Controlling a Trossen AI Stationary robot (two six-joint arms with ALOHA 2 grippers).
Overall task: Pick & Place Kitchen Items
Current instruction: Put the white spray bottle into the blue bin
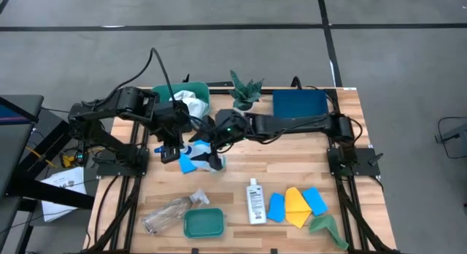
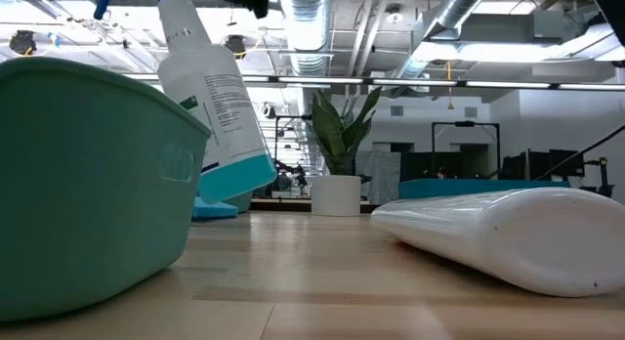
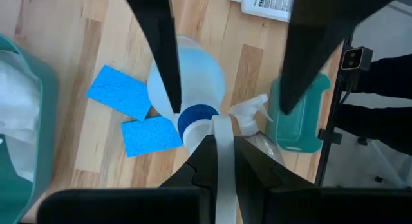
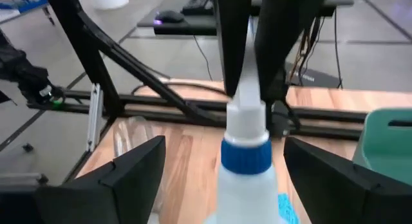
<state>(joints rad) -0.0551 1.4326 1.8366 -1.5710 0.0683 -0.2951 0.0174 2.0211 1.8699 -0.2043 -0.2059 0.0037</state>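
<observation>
High view: both arms met over the white spray bottle (image 1: 209, 156) mid-surface (image 1: 292, 170), claws largely masked by their own links.

Low view: green tub (image 2: 88, 184) nearest, cut off at the edge; the bottle hung tilted above the surface, its top out of frame.

Left wrist view: left claw (image 3: 215, 137) clamped on the bottle's trigger, blue sponges (image 3: 132, 111) below.

Right wrist view: right claw (image 4: 219, 166) spread wide either side of the bottle neck, touching nothing.

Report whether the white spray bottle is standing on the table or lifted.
Lifted and tilted: the white spray bottle hangs clear of the table, its trigger pinched in the left gripper.
</observation>
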